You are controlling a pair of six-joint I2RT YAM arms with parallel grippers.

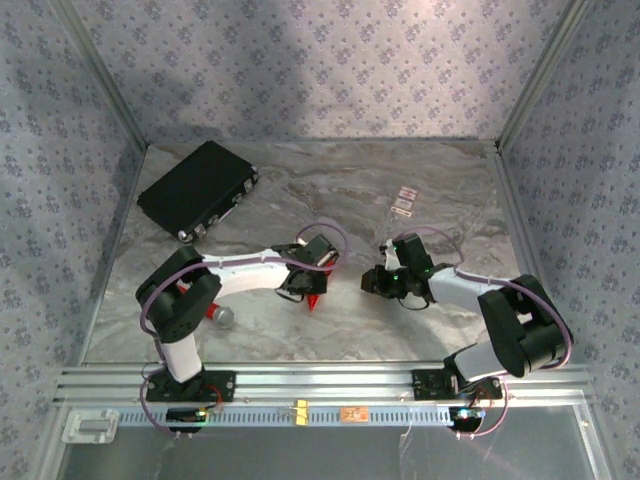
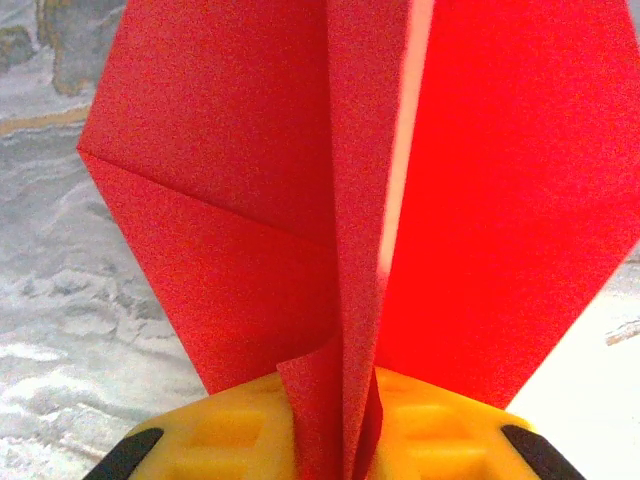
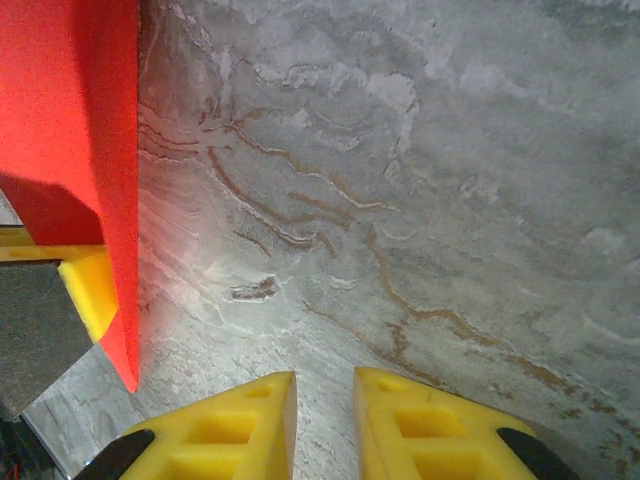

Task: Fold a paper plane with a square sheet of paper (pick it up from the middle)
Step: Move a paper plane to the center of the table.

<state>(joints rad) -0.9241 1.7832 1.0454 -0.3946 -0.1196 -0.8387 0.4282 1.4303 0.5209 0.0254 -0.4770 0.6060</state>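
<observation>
The marbled grey table (image 1: 350, 200) carries all items. The black case (image 1: 197, 190) lies flat at the far left of the table, set at an angle and well apart from both arms. The left arm (image 1: 240, 270) reaches from its base toward the table centre, and the right arm (image 1: 500, 310) reaches in from the opposite side, so that the two wrists face each other near the middle with a bare strip of table between them. The left gripper (image 1: 305, 285) is opening around the paper plane (image 1: 315, 299): in the left wrist view the centre fold of the bright red paper stands between the parted yellow fingers (image 2: 440, 420), and two creased flaps spread out on either side of it. In the right wrist view a pointed red corner hangs clear of the table surface. The right gripper (image 3: 325, 400) stands over bare table, its jaws a narrow gap apart with nothing between them. A small red cylinder with a grey end (image 1: 218, 316) lies on the table beside the left arm's base link. Two small cards (image 1: 403, 201) lie side by side on the far right part of the table
</observation>
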